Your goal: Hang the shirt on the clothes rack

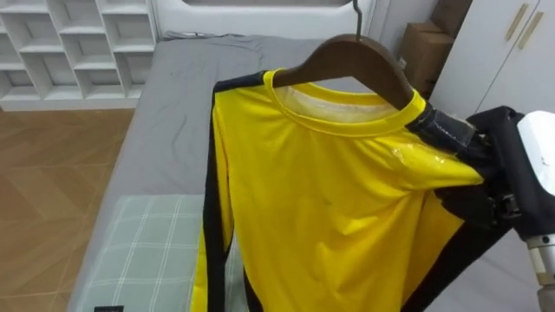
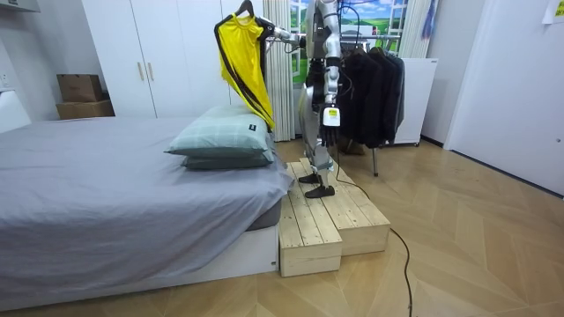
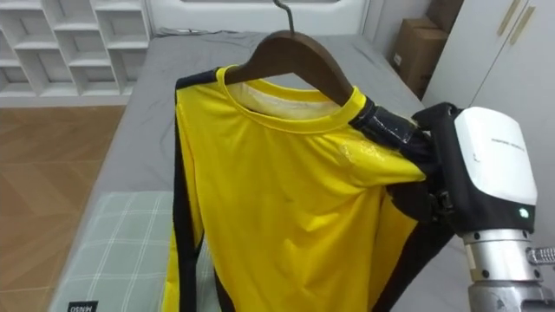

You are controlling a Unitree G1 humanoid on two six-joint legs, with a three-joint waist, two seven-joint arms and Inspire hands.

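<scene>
Right hand (image 3: 435, 165) fingers (image 3: 386, 128) curled round shoulder of yellow shirt (image 3: 277, 199) on wooden hanger (image 3: 295, 54), above bed (image 3: 147, 95).

Head eyes down on shirt (image 1: 329, 199); room camera across bed (image 2: 106, 194)

Shiny yellow cloth shirt (image 1: 329, 199) on smooth dark wooden hanger (image 1: 347, 54).

Above the bed (image 1: 173, 113), a shirt (image 1: 321, 199) on a wooden hanger (image 1: 347, 56); at its right shoulder, the right hand (image 3: 434, 173). Below the shirt, at the bed's near end, stacked pillows (image 2: 220, 141). Beyond the bed to the left, a shelf unit (image 1: 69, 43); to the right, cardboard boxes (image 1: 425, 52) beside a wardrobe (image 1: 503, 52). Beside the bed, a wooden platform (image 2: 326, 224) underfoot, a clothes rack (image 2: 374, 84) just behind.
</scene>
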